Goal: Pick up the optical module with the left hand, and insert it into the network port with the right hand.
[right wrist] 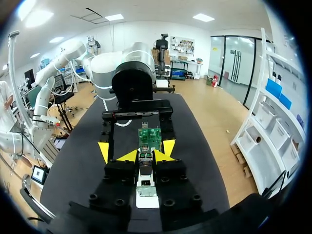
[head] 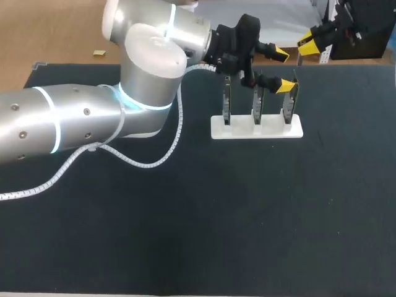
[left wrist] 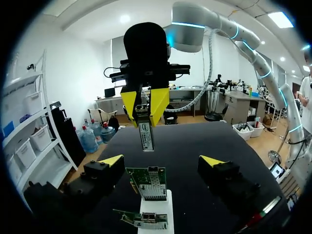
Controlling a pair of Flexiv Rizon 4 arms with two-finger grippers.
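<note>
Over black table (head: pixel 247 216), right claw (left wrist: pixel 145 119) seemingly clamps optical module (left wrist: pixel 146 139).

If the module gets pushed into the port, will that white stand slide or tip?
Likely to slide: the white stand looks small and light, resting loose on the table with no clamp visible. Tipping is plausible too: its three cards stand tall on a narrow base.

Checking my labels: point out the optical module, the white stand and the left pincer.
optical module (left wrist: pixel 145 134), left wrist view, middle of its body.
white stand (head: pixel 257 131), head view, bare front of its base.
left pincer (left wrist: pixel 162 159), left wrist view, midway between its tips.
</note>
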